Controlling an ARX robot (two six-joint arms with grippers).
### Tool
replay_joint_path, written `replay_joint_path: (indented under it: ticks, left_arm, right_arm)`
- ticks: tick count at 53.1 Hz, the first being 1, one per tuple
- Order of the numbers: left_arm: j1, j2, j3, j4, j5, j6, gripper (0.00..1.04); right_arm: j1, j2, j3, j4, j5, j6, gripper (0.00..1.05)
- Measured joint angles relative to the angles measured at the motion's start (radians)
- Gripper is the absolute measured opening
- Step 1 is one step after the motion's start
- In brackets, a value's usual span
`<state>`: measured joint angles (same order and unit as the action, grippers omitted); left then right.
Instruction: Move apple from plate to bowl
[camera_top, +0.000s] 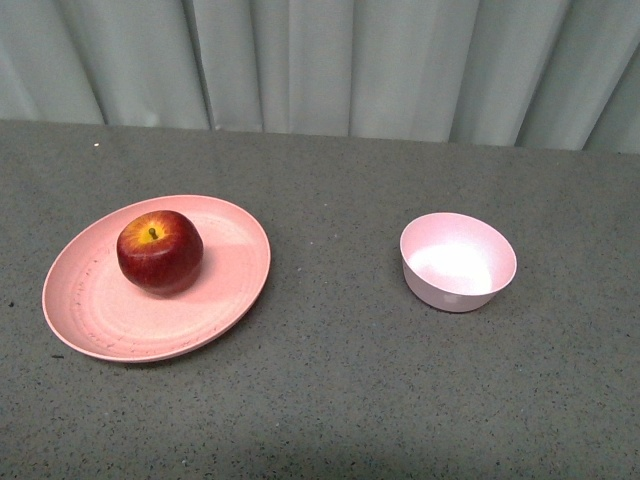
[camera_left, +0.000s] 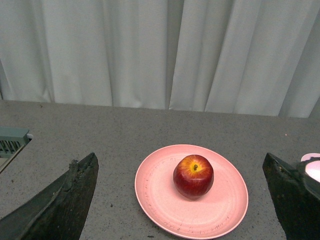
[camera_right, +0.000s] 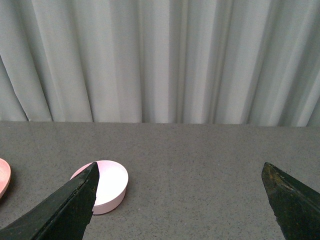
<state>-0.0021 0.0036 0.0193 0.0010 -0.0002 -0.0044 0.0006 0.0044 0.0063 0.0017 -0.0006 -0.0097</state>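
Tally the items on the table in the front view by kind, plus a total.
apple: 1
plate: 1
bowl: 1
Total: 3

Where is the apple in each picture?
Front view: the apple sits on the plate, left of the bowl.
Left wrist view: the apple sits on the same plate.
Right wrist view: not in it.
Shared landmark: the plate, though only its edge shows in the right wrist view.
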Motion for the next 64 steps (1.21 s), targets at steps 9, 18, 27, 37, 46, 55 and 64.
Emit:
replay_joint_path:
  ticks: [9, 18, 27, 37, 46, 55, 64]
  left_arm:
    - [0.000, 0.000, 0.000, 0.000, 0.000, 0.000, 0.98]
    - [0.000, 0.000, 0.000, 0.000, 0.000, 0.000, 0.98]
    - [0.000, 0.000, 0.000, 0.000, 0.000, 0.000, 0.98]
    - [0.000, 0.000, 0.000, 0.000, 0.000, 0.000, 0.98]
    - [0.000, 0.000, 0.000, 0.000, 0.000, 0.000, 0.98]
    - [0.000, 0.000, 0.000, 0.000, 0.000, 0.000, 0.98]
    - [0.000, 0.000, 0.000, 0.000, 0.000, 0.000, 0.98]
  right_arm:
    - [0.000, 0.000, 0.000, 0.000, 0.000, 0.000, 0.95]
    - [0.000, 0.000, 0.000, 0.000, 0.000, 0.000, 0.95]
    - [0.000, 0.000, 0.000, 0.000, 0.000, 0.000, 0.95]
    - [0.000, 0.000, 0.000, 0.000, 0.000, 0.000, 0.95]
    - [0.000, 0.000, 0.000, 0.000, 0.000, 0.000, 0.95]
    - [0.000, 0.000, 0.000, 0.000, 0.000, 0.000, 0.95]
    - [0.000, 0.000, 0.000, 0.000, 0.000, 0.000, 0.95]
